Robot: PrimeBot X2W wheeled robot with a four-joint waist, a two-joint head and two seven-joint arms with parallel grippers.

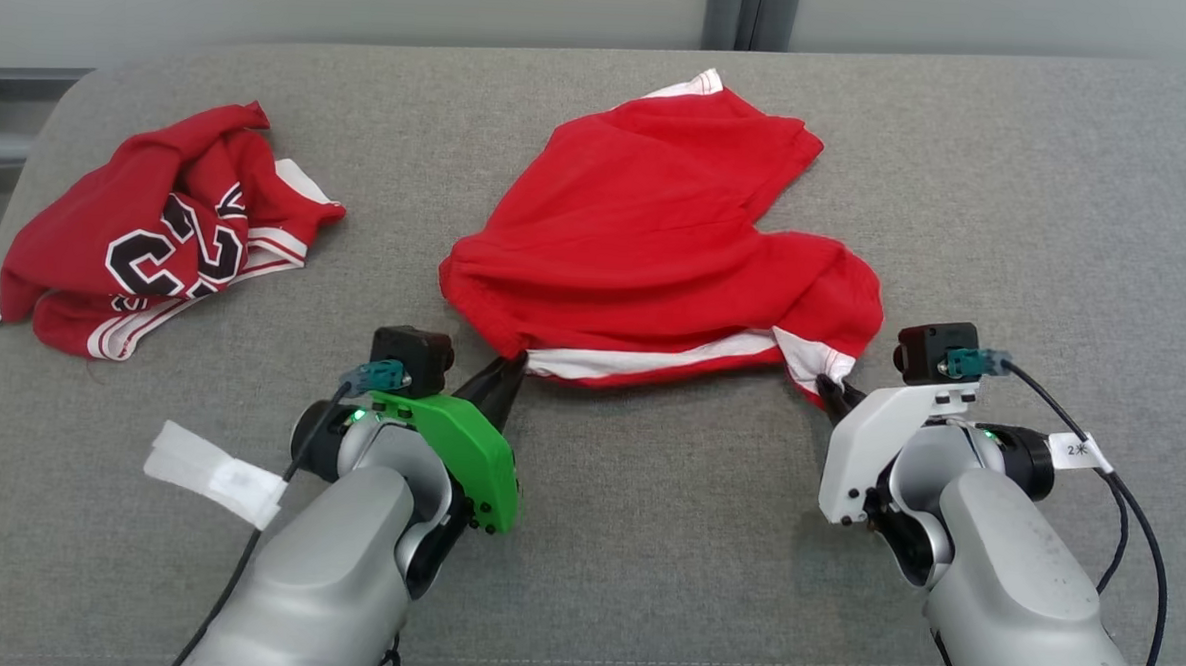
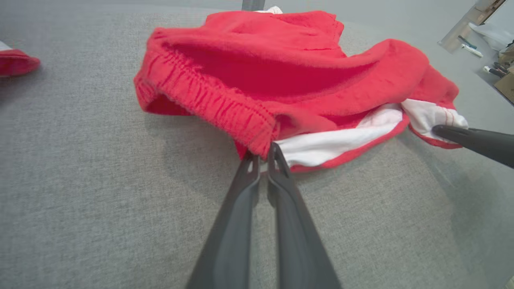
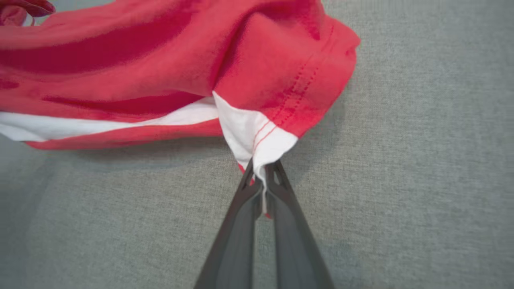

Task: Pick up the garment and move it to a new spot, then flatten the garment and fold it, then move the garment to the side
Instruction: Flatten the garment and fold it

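Note:
The garment point(image 1: 647, 245) is a pair of red shorts with white trim, lying crumpled in the middle of the grey surface. My left gripper point(image 1: 514, 362) is shut on its near left corner, by the elastic waistband point(image 2: 209, 104). In the left wrist view the left gripper point(image 2: 263, 154) pinches the red edge beside the white trim. My right gripper point(image 1: 828, 386) is shut on the near right corner, and in the right wrist view the right gripper point(image 3: 263, 170) clamps a white tip of the garment point(image 3: 180, 72). The right gripper's fingers point(image 2: 478, 140) also show in the left wrist view.
A crumpled red jersey point(image 1: 157, 234) with black and white numbers lies at the far left of the grey padded surface point(image 1: 644, 535). A wall runs behind the surface's far edge. Cables trail from both wrists.

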